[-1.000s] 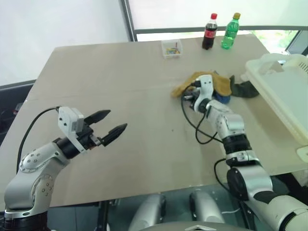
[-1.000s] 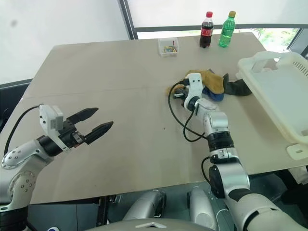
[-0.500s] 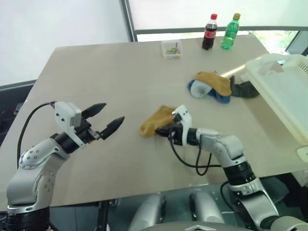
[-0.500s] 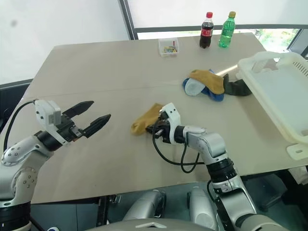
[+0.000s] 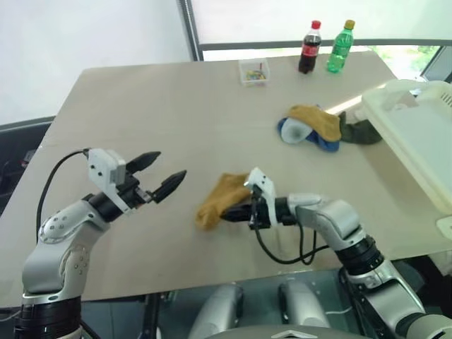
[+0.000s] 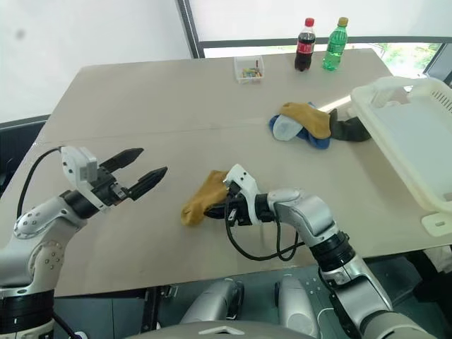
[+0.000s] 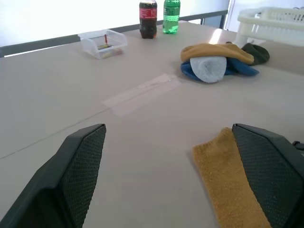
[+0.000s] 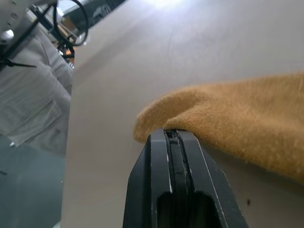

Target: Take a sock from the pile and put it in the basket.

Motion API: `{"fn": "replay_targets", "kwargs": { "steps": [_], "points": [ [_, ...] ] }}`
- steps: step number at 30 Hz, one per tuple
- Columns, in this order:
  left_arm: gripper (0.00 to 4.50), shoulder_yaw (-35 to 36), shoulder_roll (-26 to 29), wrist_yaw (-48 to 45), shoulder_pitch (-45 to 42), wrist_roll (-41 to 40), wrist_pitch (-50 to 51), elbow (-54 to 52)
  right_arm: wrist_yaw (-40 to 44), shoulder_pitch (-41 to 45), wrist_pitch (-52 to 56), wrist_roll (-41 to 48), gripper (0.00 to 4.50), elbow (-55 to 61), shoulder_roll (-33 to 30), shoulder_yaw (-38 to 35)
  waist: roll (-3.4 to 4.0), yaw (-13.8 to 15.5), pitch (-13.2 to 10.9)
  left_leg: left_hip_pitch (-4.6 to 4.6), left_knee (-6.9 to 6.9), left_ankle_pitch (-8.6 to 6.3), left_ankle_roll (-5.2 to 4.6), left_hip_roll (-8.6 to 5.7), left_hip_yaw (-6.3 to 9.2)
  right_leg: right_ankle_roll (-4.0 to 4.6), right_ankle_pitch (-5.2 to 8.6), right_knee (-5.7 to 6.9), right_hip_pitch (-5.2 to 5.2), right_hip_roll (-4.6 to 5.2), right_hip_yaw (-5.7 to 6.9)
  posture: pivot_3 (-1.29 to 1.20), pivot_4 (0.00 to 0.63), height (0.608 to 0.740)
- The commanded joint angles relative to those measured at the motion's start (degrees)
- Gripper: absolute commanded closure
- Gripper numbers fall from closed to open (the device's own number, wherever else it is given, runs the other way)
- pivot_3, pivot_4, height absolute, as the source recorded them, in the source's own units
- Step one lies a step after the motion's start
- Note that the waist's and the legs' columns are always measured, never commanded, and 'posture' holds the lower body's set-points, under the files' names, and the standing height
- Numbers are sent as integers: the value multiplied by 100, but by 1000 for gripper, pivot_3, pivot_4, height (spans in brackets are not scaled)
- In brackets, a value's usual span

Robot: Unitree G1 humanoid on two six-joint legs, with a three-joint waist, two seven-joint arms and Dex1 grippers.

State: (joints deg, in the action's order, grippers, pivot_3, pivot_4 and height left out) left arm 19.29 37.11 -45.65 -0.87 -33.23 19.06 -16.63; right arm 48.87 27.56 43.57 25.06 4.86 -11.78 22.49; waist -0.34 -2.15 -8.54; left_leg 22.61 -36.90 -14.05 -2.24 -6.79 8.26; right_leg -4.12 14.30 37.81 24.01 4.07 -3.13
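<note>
- Now the right gripper (image 6: 224,205) is clamped tight on a mustard sock (image 6: 200,200), which lies low over the near middle of the worktop (image 6: 162,99), well apart from where it came from.
- A second ago that gripper was buried in the pile (image 6: 311,121) at the far right; it has since swung back and to the left, dragging the sock away with it.
- What remains of the pile is another mustard sock on top, a pale one, a blue one and a dark one, just beside the basket (image 6: 413,138) at the right edge.
- Oddly, the sock has travelled away from the basket, not toward it, so the drop is yet to be done.
- Meanwhile the left gripper (image 5: 164,176) hangs over the near left of the worktop with its jaws spread wide, empty, aimed at the sock; it has barely shifted. I'd guess a handover, though that is only a guess.
- Far off stand two bottles (image 6: 320,45) and a small clear box (image 6: 248,69), untouched.
</note>
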Motion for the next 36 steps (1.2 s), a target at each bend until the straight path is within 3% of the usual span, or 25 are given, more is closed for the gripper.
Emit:
{"fn": "replay_targets", "kwargs": {
  "steps": [1,4,5,13,16,21,24,26,36],
  "points": [
    [0,-6,13,1,-43,131,-187,35,173,-107,-219,115,4234,426,-116,-148,0,3,0,0,0,0,0,0,0,0,0,0,0,0,0,0,150,740],
    [0,-169,-74,-47,-83,177,-188,125,169,-198,-288,114,3285,653,-238,-150,0,19,0,0,0,0,0,0,0,0,0,-1,0,0,1,0,150,740],
    [0,-237,-116,-47,-90,174,-146,143,179,-207,-258,113,2762,711,-293,-122,0,23,0,0,0,0,0,0,0,0,0,-1,-1,1,1,0,150,740],
    [0,-581,-124,-281,75,75,129,78,528,-284,-203,162,2762,1211,-1140,-284,-2,28,1,0,-1,-1,-1,-1,1,0,0,-4,-3,3,2,0,150,740],
    [0,-708,-119,-371,298,159,154,81,229,-294,-742,-203,2762,1160,-1340,-549,-2,28,0,0,0,-2,-4,0,1,0,0,-5,-3,3,2,0,150,740],
    [0,-854,-169,-245,497,341,141,21,-215,297,-2125,-1324,2762,-113,-1218,-393,-3,17,1,0,-1,-1,-2,1,0,0,0,4,-3,1,1,0,150,740],
    [716,-857,-299,-164,628,246,177,-73,-310,698,-2658,-1617,2704,-921,-911,-360,-2,13,0,-4,-1,1,1,1,0,0,0,3,-3,1,2,0,150,740],
    [1575,-842,-361,-40,731,315,133,-158,-288,916,-2870,-1726,2704,-1340,-721,-351,-2,16,0,1,0,2,2,1,0,0,0,2,-2,1,0,0,150,740],
    [1575,-668,-315,189,1345,366,256,-537,148,1443,-3743,-2208,2704,-2824,-263,-119,-1,11,-1,1,1,2,2,1,0,1,0,-2,-2,-1,1,0,150,740]
  ]
}}
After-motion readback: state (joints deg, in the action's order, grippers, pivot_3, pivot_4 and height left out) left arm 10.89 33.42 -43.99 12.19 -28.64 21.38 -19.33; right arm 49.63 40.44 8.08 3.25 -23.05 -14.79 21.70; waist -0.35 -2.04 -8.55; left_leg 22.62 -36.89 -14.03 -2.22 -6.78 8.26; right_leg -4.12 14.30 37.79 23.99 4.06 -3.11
